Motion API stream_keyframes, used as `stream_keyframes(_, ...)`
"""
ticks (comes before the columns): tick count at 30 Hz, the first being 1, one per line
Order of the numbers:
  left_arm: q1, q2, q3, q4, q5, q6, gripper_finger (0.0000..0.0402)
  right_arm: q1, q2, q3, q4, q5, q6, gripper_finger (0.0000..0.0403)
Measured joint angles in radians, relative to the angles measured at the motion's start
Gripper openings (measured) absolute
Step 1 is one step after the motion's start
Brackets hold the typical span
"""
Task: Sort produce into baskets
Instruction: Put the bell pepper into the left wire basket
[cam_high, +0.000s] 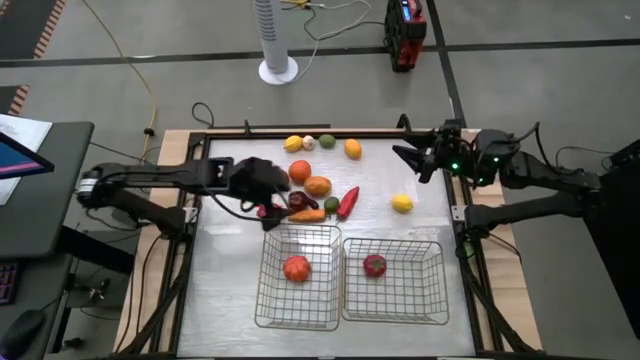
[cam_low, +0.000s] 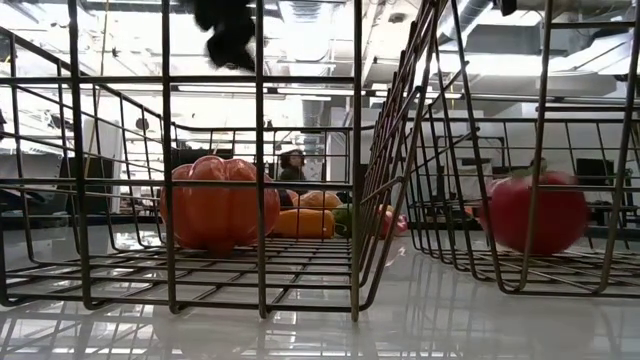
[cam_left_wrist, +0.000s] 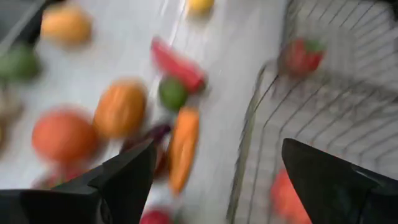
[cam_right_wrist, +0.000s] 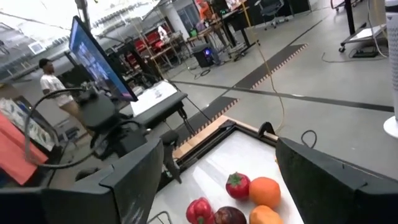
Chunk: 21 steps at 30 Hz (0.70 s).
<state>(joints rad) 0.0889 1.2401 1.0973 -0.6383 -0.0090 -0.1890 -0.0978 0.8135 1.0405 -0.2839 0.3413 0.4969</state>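
Fingers (cam_left_wrist: 130, 174) spread over carrot (cam_high: 306, 215), lengthwise across table, beside left basket (cam_high: 297, 292).

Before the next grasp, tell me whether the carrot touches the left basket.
Apart. The left wrist view shows bare table between the carrot and the left basket.

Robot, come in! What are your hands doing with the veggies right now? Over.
Left end effector open, empty, above carrot. Right end effector open, parked at table edge. One piece in each basket. Nothing blocking.

My top camera looks straight down; my low one peers level through the baskets (cam_low: 360, 200); both share the orange tomato (cam_high: 296, 267).
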Motion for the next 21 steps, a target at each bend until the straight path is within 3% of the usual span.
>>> stream_keyframes(11,0.088,-0.243,-0.358,-0.037,-0.023,-0.047,0.0314,0.021,0.031,0.000,0.001,-0.029,0.018,0.0340)
stream_keyframes(16,0.103,-0.225,-0.448,0.039,-0.040,-0.018,0.0313,0.057,0.031,0.000,0.001,-0.029,0.019,0.0340)
stream_keyframes(21,0.116,-0.154,-0.460,0.083,-0.065,0.061,0.0313,0.083,0.031,0.000,0.002,-0.028,0.027,0.0340)
